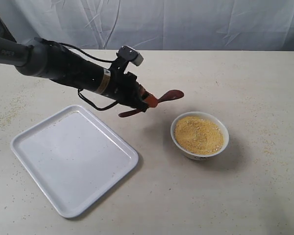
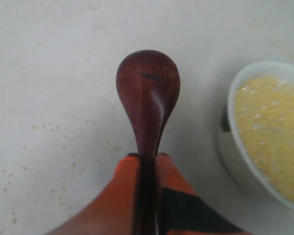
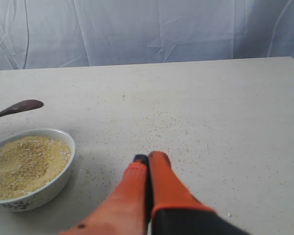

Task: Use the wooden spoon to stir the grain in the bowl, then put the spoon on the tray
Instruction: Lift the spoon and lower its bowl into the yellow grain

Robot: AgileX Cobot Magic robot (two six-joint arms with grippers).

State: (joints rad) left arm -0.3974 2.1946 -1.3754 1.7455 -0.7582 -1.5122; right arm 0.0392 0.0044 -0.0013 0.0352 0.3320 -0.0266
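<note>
nearest the viewer, a large white tray (image 1: 73,156) lay flat on the table (image 1: 264,88), well to the left of the bowl and slightly nearer than it, with nothing on it. just beyond stood the bowl (image 1: 227,139), small, white and round, filled nearly to its rim with the grain (image 1: 198,134), a fine yellow heap. loose grains dotted the table around the bowl.

behind the bowl and to its left, on the tray's side, the left gripper (image 1: 149,101) hung in the air with its orange jaws clenched on the wooden spoon (image 1: 169,95). it gripped the slim handle just behind the oval head, and the handle's tail stuck out behind the jaws. the head pointed past the far side of the bowl and was not yet over the grain.

the right gripper (image 3: 148,159) showed only in its own wrist view, well above bare table and apart from the bowl, its jaws pressed together on nothing.

farthest back, behind the bowl, hung a wrinkled pale cloth (image 1: 186,24).

the spoon looked light, stiff and smooth, so it would probably swivel in the jaws if pushed hard; a hold close to the head seemed best for control. the grain looked loose and quick to spill over the rim. the bowl seemed light and breakable, likely to slide if the spoon pushed against its wall.
</note>
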